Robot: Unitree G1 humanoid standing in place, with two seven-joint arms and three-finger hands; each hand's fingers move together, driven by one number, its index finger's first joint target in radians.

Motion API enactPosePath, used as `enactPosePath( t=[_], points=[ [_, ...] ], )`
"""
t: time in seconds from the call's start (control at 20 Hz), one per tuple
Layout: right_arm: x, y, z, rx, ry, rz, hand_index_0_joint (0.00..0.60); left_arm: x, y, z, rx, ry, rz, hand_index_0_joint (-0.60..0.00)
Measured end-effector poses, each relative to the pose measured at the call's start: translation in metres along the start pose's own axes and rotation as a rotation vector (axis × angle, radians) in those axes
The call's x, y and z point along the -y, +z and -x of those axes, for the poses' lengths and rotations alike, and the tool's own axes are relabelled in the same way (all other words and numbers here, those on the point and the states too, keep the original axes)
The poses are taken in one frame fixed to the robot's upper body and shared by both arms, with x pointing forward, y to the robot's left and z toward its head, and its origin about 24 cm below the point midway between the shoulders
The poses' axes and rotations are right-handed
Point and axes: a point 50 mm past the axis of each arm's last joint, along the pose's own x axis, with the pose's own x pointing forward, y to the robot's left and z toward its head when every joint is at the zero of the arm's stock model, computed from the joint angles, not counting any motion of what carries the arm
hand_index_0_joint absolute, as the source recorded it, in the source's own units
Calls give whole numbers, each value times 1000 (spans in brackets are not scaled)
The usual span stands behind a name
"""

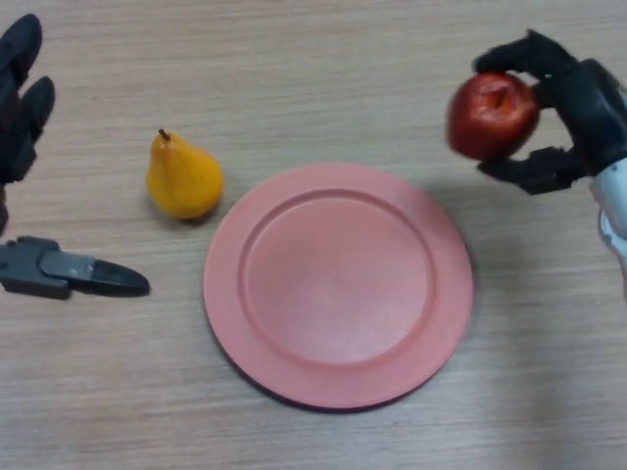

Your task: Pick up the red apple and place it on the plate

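head view: the red apple point(492, 115) is in the right hand point(573, 113), fingers curled over its top and the thumb hooked under its lower side, so it is pinched between them. it sits beyond the upper right rim of the plate point(338, 284), apart from it and not over it. from the faint shading on the worktop point(323, 59) beneath it, i judge it lifted off the surface, though the height cannot be told.

so the pick-up looks done. what is left, as i read it, is the carry across to the plate, the lowering onto its flat middle, and the release.

the plate is pink, round and bare, with a raised rim around a shallow well; nothing lies between it and the apple, so the way looks free. an apple may roll when let go, so the rim is worth clearing fully.

a yellow pear point(182, 179) stands just off the plate's upper left rim, close to it but apart, on the far side from the apple and out of the way.

the left hand point(24, 88) rests well off the plate's left side, fingers spread and straight, holding nothing.
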Motion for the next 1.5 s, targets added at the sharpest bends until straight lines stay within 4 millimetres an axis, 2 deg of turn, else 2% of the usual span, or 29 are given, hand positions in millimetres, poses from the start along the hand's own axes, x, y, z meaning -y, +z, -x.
enactPosePath(
  t=[0.05, 0.1, 0.15, 0.25, 0.3, 0.45, 0.6, 0.65, 0.7, 0.75, 0.8, 0.85, 0.9, 1.15, 1.3, 1.4, 1.5],
  points=[
    [-10, 12, 9, -36, 35, -186, 600, 0, 4, -3, 18, 1, 3, 0],
    [-17, 22, 17, -49, 57, -266, 600, 1, 5, -4, 28, -5, 9, 0],
    [-28, 37, 27, -20, 106, -321, 600, 1, 6, -4, 29, -8, 10, 0],
    [-45, 51, 42, 18, 173, -316, 600, 3, 8, -4, 41, -12, 13, 0],
    [-54, 51, 48, 3, 193, -309, 600, 4, 11, -4, 52, -6, 10, 0],
    [-85, 29, 70, -127, 191, -270, 600, 8, 23, -9, 107, 28, 8, 0],
    [-87, 25, 73, -168, 137, -260, 600, 16, 32, -12, 147, 13, 64, 0],
    [-89, 26, 72, -169, 137, -256, 550, 18, 35, -11, 157, 5, 77, 0],
    [-92, 27, 72, -171, 151, -252, 450, 20, 34, -11, 153, 7, 75, 0],
    [-96, 28, 73, -178, 177, -247, 300, 23, 33, -11, 148, 3, 81, 0],
    [-99, 29, 73, -186, 192, -242, 199, 23, 32, -11, 147, 6, 85, 0],
    [-101, 30, 71, -202, 210, -261, 55, 23, 30, -11, 142, 13, 80, 0],
    [-101, 32, 69, -214, 223, -276, 0, 23, 29, -9, 140, 27, 58, 0],
    [-110, 41, 62, -224, 266, -356, 0, 23, 22, -4, 128, 22, 77, 0],
    [-107, 43, 61, -219, 268, -416, 0, 25, 24, -2, 122, -1, 113, 0],
    [-87, 47, 58, -190, 228, -516, 0, 24, 24, -2, 120, -2, 106, 0],
    [-51, 49, 57, -148, 122, -547, 0, 24, 22, -3, 110, -3, 107, 0]
  ],
)
